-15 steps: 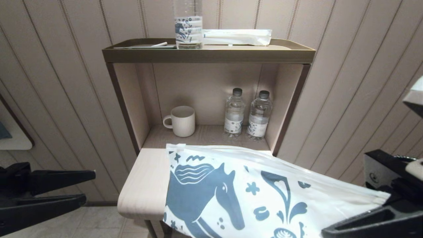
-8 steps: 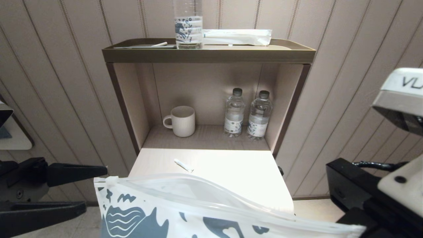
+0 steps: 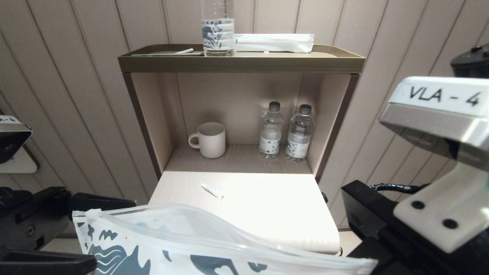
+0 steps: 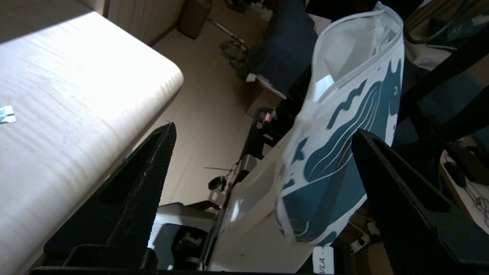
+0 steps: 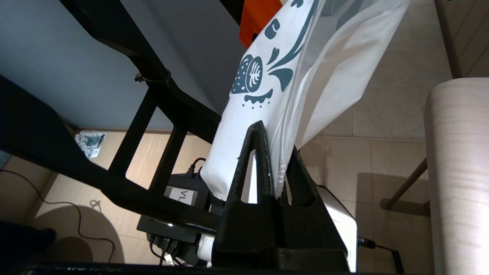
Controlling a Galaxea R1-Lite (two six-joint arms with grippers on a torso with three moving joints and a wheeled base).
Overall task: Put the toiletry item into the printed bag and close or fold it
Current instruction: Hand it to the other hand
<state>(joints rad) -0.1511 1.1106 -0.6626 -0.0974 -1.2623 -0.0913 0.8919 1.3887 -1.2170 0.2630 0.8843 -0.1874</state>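
Both grippers flank the printed bag off the table's front edge: right gripper clenched on its end, left gripper spread wide beside it.

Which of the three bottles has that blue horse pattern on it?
The clear bottle standing alone on the top shelf. The two capped bottles in the cubby below, right of the mug, carry blue-patterned labels.

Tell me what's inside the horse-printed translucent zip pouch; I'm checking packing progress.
The white translucent horse-printed zip pouch, pinched by the right gripper, gapes open and looks empty. Its lower part is out of view. The slim white wrapped stick lies on the pale wooden table.
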